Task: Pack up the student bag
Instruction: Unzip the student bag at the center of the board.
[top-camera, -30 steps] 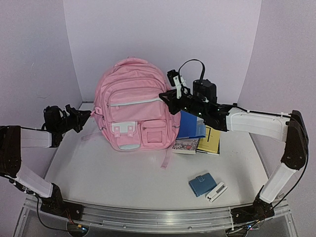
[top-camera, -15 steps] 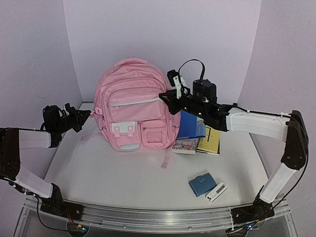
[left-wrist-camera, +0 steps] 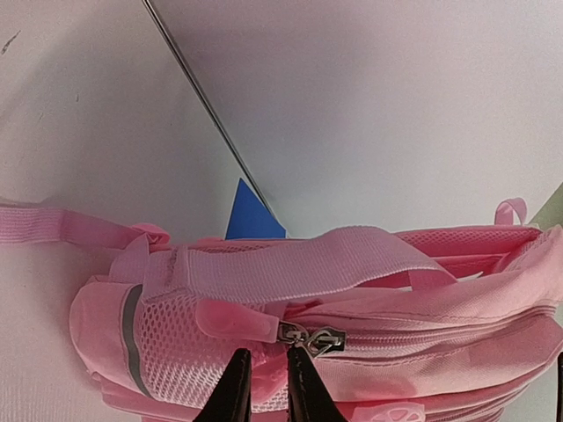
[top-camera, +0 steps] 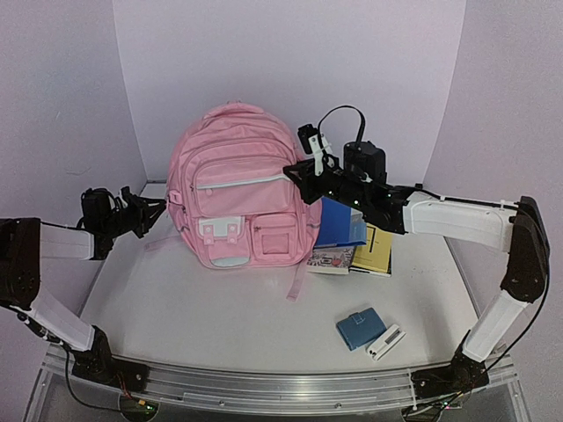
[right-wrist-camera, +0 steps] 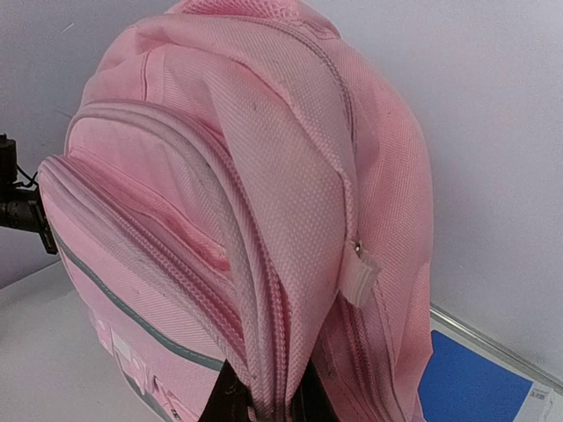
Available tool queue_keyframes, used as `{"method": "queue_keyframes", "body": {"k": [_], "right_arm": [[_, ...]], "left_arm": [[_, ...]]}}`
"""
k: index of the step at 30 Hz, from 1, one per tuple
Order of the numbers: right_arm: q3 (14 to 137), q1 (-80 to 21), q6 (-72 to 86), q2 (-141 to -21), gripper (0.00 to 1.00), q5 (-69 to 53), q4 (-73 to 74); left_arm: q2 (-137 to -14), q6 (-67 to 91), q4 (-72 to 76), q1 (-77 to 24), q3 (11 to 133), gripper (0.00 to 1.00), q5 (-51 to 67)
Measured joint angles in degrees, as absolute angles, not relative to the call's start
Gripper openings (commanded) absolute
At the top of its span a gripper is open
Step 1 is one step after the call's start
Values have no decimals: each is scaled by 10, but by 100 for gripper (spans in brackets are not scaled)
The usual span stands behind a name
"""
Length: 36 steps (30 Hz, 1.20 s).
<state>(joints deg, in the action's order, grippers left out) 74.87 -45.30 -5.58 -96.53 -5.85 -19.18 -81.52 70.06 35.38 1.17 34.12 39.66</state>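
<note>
Two grippers flank the student bag (top-camera: 233, 189), which stands upright toward the back of the tabletop (top-camera: 176, 308), its front pockets facing the near edge.

The right gripper (top-camera: 293, 173) is at the bag's upper right side. Its jaws are pressed together on a fold of pink fabric beside a zipper seam (the right wrist view shows the cloth pinched between the two dark fingers (right-wrist-camera: 230, 397) at the bottom edge).

The left gripper (top-camera: 151, 211) sits just beside the bag's left side, at about mid-height. Its jaws stand only slightly apart. In the left wrist view a thin slit of pink mesh shows between the fingertips, and nothing is clamped there. A metal zipper pull (left-wrist-camera: 318, 339) lies right at the tip of one finger, touching or nearly so; I cannot tell which. Above it runs a broad webbing strap (left-wrist-camera: 299, 264) of the bag.

To the right of the bag lie a blue book (top-camera: 343, 227), a yellow book (top-camera: 376, 249) and a small illustrated book (top-camera: 331, 259), overlapping one another. Nearer the front edge rest a blue pouch (top-camera: 358, 328) and a small white object (top-camera: 384, 341), touching each other.
</note>
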Motion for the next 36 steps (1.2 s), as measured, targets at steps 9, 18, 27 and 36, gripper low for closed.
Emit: {"method": "queue_keyframes", "body": {"k": [9, 18, 27, 36], "right_arm": [[749, -453, -56, -965, 0, -58, -191], [749, -453, -58, -965, 0, -56, -190], [749, -453, -58, -965, 0, -56, -189], [749, -453, -58, -965, 0, -55, -188]], "left_arm": [[-826, 669, 354, 12, 349, 45, 405], [-826, 557, 285, 12, 371, 43, 405], [-834, 505, 258, 12, 400, 36, 423], [-849, 534, 298, 12, 400, 28, 434]]}}
